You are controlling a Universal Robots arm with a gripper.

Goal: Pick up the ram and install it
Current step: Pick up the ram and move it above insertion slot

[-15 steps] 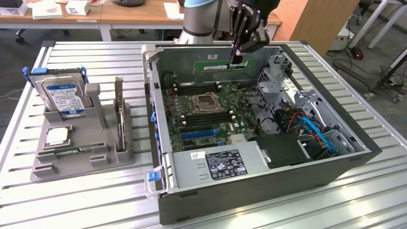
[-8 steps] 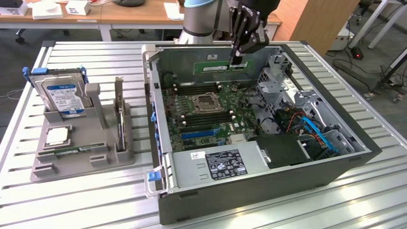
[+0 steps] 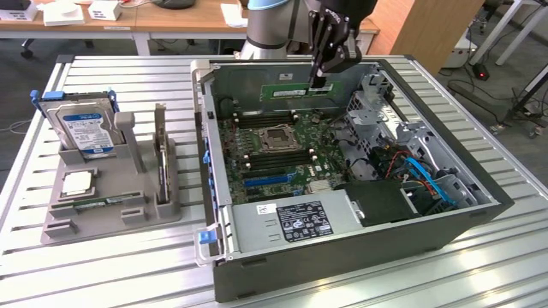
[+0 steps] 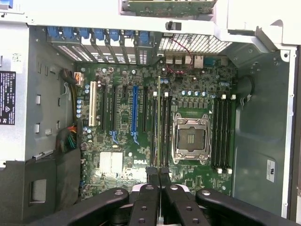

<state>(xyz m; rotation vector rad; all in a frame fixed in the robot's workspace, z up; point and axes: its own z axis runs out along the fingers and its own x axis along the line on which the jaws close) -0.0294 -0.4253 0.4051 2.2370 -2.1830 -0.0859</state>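
Nearest, the grey metal power supply (image 3: 256,231) has a dark label (image 3: 296,221) too small to read. The green motherboard (image 4: 122,141) shows the word "DELL" (image 4: 141,161). Farther back, the black tool (image 3: 319,82) is closed on the long thin green ram stick (image 3: 291,90). It hangs above the black memory slots (image 4: 165,132). The picking looks done, but the ram is not yet seated.

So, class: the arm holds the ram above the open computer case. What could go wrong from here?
1. The ram, pinched in the fingers, hangs over narrow, closely spaced slots; a slight offset could jam it against a slot wall.
2. The open processor socket sits right beside those slots; a slipped stick could strike it.
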